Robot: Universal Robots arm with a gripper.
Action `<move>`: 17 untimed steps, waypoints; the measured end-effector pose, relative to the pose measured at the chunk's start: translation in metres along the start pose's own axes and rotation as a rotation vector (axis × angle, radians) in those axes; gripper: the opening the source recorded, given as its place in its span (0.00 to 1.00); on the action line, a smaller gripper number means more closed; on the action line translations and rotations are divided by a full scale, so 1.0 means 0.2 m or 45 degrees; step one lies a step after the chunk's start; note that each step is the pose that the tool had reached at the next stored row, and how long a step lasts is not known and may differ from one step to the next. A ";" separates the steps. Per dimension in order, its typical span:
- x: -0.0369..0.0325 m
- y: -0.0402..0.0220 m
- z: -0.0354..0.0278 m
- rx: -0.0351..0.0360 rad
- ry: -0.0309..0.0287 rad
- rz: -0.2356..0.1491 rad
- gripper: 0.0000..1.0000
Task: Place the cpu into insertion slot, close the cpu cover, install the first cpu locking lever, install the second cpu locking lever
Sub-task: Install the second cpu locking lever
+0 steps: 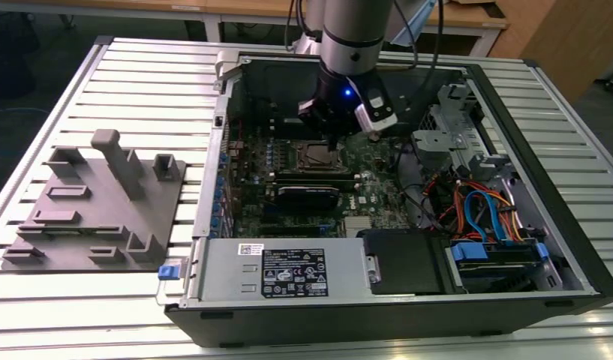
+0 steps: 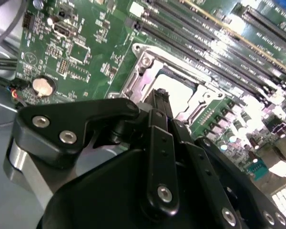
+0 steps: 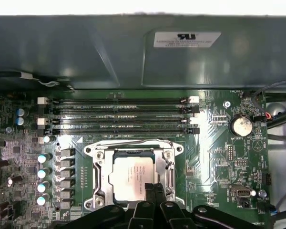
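Pressed together, matte black fingers of gripper [image 3: 155, 191] hovering over the near edge of flat silver-grey cpu [image 3: 134, 174], seated in square insertion slot [image 3: 99, 202]. Around it, thin silvery cpu cover [image 3: 169, 164]; beyond, at twelve o'clock, long narrow black memory slots [image 3: 119, 114] on green motherboard [image 3: 214, 157].

exterior: high, far, looking down | 2 wrist views: close (both share insertion slot [image 3: 133, 174])

Silver-grey cpu [image 3: 135, 174]; green motherboard [image 3: 214, 157] (black memory slots [image 3: 119, 115]).
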State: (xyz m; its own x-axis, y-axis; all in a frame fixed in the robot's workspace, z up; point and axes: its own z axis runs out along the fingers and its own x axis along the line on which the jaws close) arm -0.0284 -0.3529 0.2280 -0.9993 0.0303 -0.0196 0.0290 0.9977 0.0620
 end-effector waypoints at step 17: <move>-0.003 -0.098 -0.004 0.0001 0.0000 0.000 0.10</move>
State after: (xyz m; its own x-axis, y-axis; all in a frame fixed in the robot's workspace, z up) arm -0.0284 -0.3724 0.2276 -0.9994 0.0302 -0.0196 0.0290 0.9977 0.0619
